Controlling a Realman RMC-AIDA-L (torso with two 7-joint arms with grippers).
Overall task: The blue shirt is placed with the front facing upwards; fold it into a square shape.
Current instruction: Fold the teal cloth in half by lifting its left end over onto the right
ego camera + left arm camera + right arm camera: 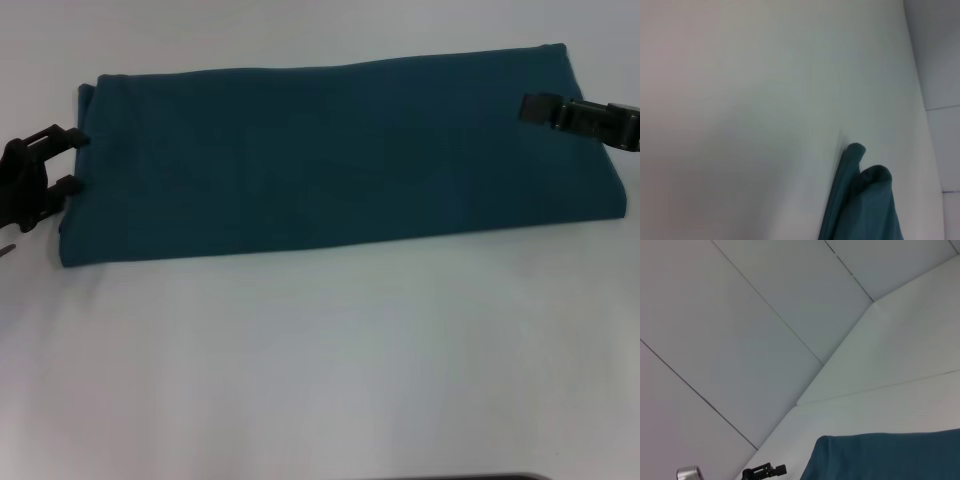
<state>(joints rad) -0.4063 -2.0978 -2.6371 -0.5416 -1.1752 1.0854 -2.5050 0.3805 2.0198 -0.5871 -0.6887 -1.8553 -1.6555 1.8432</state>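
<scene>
Blue shirt lying folded as a long band on the white table, lettering hidden; left gripper sitting spread at its left end; right gripper overlapping the far right corner, fingers' state unclear.

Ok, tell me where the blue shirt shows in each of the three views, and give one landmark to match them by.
Head view: the blue shirt lies as a long folded band across the upper half, on the white table.
Left wrist view: only a rolled end of it, at the lower right.
Right wrist view: a flat corner of it along the bottom edge, right of centre.
Shared landmark: the white table under the shirt; the left gripper at its end also shows, small, in the right wrist view.
</scene>
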